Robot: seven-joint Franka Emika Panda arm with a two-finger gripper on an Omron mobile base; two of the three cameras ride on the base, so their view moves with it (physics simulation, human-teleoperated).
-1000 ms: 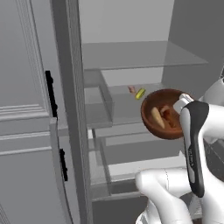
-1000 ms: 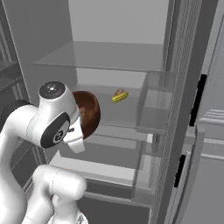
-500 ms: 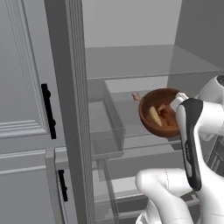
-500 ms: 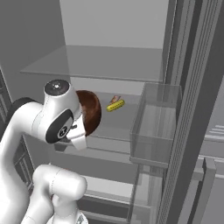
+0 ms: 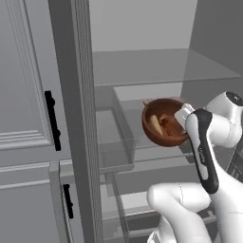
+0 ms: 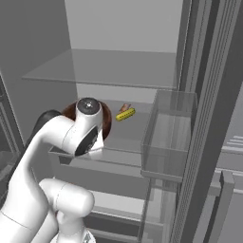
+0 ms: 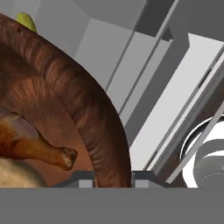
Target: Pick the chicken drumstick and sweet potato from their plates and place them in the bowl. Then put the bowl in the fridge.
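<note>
Inside the open fridge [image 5: 142,71], over the front edge of a glass shelf [image 6: 123,135], the gripper [image 7: 113,177] pinches the bowl [image 5: 163,123] by its rim — drumstick [image 7: 35,146] and sweet potato [image 5: 155,124] lie inside it.

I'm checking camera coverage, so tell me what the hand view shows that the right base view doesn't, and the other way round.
Hand view alone: the chicken drumstick and the pale sweet potato lying inside the bowl, whose rim runs between the gripper fingertips. Right base view alone: the glass shelf above and the clear door bin. Both: the bowl, the small yellow item and the fridge interior.
</note>
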